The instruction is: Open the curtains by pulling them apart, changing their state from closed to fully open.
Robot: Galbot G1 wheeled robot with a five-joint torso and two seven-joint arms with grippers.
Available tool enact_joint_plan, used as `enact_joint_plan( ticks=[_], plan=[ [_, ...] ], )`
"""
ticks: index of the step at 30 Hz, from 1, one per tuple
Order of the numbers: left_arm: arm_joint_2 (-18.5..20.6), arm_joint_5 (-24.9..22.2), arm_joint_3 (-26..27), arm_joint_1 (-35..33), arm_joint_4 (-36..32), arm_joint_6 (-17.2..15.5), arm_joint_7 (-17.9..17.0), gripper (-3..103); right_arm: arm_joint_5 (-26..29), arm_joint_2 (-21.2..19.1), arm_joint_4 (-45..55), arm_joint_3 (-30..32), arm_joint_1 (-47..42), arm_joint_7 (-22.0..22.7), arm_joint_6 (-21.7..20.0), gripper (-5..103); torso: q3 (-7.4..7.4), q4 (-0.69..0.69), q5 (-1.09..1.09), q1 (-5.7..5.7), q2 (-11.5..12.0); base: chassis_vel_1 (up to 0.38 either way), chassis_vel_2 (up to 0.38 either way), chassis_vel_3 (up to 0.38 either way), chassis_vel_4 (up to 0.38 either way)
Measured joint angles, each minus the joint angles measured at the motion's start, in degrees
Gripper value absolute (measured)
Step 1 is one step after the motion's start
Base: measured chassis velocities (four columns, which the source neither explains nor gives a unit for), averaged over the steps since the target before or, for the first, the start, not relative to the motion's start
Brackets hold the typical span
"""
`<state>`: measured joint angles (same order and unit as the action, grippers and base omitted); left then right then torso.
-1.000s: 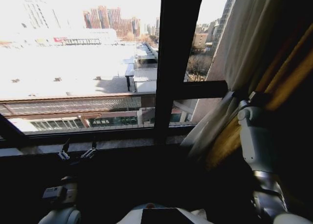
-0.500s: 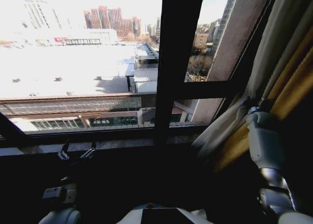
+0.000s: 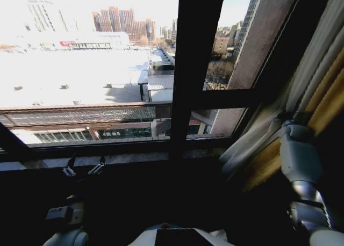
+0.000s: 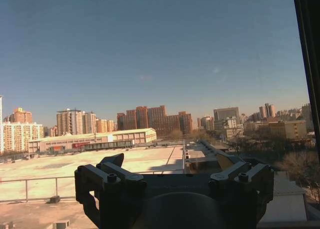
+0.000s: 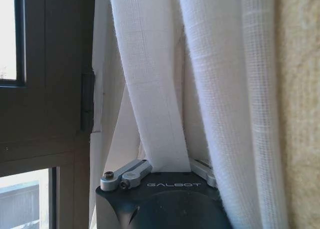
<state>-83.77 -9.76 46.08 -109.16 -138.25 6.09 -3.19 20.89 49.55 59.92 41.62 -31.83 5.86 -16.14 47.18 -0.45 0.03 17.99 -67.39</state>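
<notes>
Right wrist view: right pincer was clamped on a fold of the curtains, fabric rising straight from its jaws. Pull wants a steady sideways drag, grip firm. Fingertips buried in cloth; curtain top cut off. Left pincer idle, apart, facing glass.

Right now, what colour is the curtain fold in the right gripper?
White, with a fine woven texture; the curtain fold shows best in the right wrist view.
</notes>
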Motion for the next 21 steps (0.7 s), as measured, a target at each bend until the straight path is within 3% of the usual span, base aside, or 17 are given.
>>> enact_joint_plan(
  ticks=[2, 5, 9, 12, 14, 21],
  plan=[
    [0.00, 0.01, -0.09, 0.04, 0.03, 0.01, 0.00, 100, 0.26, 0.17, 2.20, 0.04, -1.62, -0.37, -0.53, 3, 0.01, -0.01, 0.01, 0.00, 0.00, 0.000, 0.000, 0.000, 0.000],
    [0.03, 0.02, -0.17, 0.15, 0.05, -0.02, 0.00, 100, 0.98, 1.25, 11.88, -0.73, -8.87, -1.69, -1.50, 20, 0.01, -0.02, 0.03, 0.00, 0.01, 0.000, 0.000, 0.000, 0.000],
    [0.14, -0.03, 0.08, 0.27, 0.04, -0.18, -0.04, 100, 1.66, 2.44, 20.12, -1.44, -14.04, -1.85, -2.25, 30, 0.01, -0.02, 0.02, 0.00, 0.01, 0.000, 0.000, 0.000, 0.000],
    [0.13, -0.30, 0.29, 0.34, 0.03, -0.33, -0.10, 100, 3.80, 3.92, 31.02, -2.33, -19.91, -1.84, -4.06, 47, 0.01, 0.00, -0.02, 0.00, 0.01, 0.000, 0.000, 0.000, 0.000],
    [0.12, -0.33, 0.31, 0.39, 0.06, -0.33, -0.12, 100, 4.17, 4.46, 34.51, -2.52, -21.56, -1.81, -4.52, 47, 0.01, 0.01, -0.01, 0.00, 0.01, 0.000, 0.000, 0.000, 0.000],
    [-0.04, -1.06, 0.65, 0.50, 0.25, -0.36, -0.21, 100, 6.84, 7.63, 52.88, -3.38, -32.89, 0.40, -6.95, 79, 0.00, 0.02, -0.03, 0.00, 0.00, 0.000, 0.000, 0.000, 0.000]
  ],
)
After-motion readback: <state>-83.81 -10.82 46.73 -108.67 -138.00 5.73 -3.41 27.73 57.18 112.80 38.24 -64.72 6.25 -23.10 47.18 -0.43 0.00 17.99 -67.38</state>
